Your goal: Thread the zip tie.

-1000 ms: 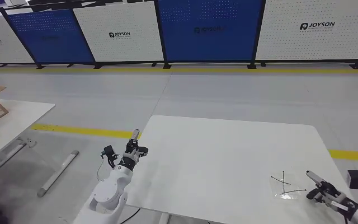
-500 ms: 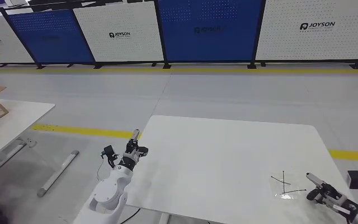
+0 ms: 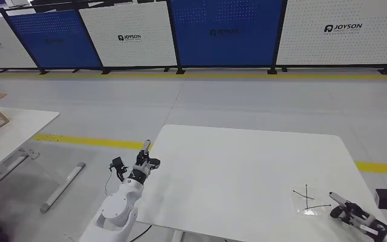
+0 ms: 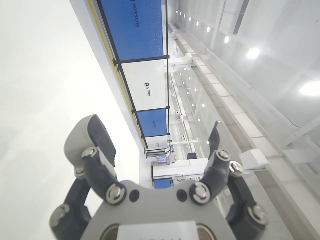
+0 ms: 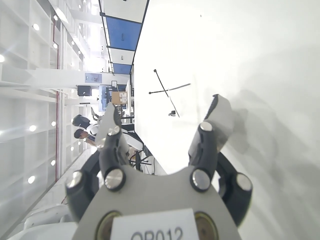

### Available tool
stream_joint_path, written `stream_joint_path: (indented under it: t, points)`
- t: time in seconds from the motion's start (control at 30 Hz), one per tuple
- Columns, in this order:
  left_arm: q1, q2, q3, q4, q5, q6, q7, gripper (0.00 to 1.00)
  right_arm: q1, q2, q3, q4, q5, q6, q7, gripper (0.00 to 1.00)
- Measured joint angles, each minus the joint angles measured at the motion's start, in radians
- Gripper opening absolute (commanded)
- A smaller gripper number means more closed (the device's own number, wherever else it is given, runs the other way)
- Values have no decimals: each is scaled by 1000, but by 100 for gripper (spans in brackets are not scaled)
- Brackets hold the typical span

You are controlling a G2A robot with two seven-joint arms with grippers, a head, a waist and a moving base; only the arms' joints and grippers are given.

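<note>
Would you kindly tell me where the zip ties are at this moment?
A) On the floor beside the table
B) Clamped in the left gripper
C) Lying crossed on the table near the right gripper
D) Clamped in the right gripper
C: the zip ties lie crossed on the white table, just ahead of the open, empty right gripper.

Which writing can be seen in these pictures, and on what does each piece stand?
White panel: logo and brand word, readable.
Blue panel: the same mark, faint but readable.
Label under the right claw: letters and digits, their lower part cut off.
Table, zip ties: no print.
</note>
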Motion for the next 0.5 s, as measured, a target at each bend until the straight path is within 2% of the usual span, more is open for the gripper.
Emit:
stream_joint_path:
  t: [0.33, 0.5]
  points:
    - [0, 0, 0, 0, 0, 0, 0, 100, 21, 8, -24, 31, -23, 10, -11, 36]
    - [0, 0, 0, 0, 0, 0, 0, 100, 26, 12, -32, 38, -31, 6, -9, 30]
